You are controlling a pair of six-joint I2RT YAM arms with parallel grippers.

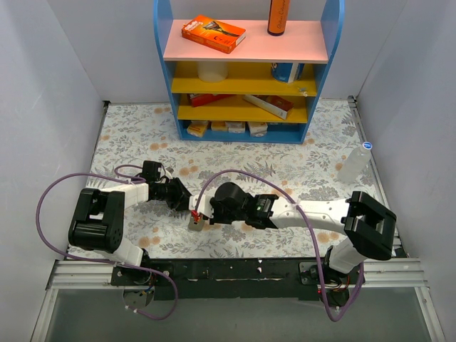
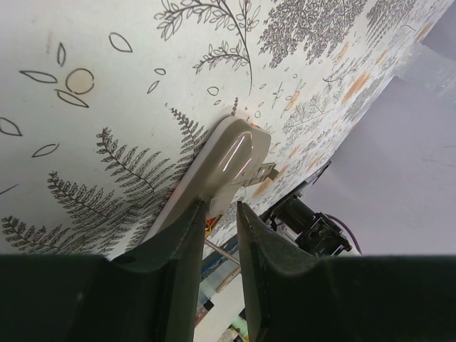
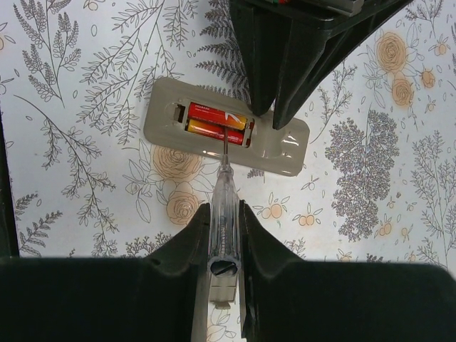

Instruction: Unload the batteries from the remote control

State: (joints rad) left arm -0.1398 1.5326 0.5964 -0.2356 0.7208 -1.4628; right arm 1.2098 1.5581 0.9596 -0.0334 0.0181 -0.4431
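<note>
The grey remote control (image 3: 278, 142) lies on the floral table with its recess facing up. Two red batteries (image 3: 216, 114) lie side by side in the recess. My right gripper (image 3: 224, 214) is shut on a clear-handled screwdriver (image 3: 225, 192). The screwdriver's metal tip rests against the batteries. My left gripper (image 2: 221, 214) is partly open at one end of the remote (image 2: 231, 157). Its dark fingers (image 3: 263, 78) show at the top of the right wrist view. In the top view both grippers meet at the near middle of the table (image 1: 194, 208).
A small flat grey plate (image 3: 223, 291) lies under the screwdriver handle. A blue shelf unit (image 1: 246, 132) with boxes and a bottle stands at the back. A clear plastic bottle (image 1: 355, 162) stands at the right edge.
</note>
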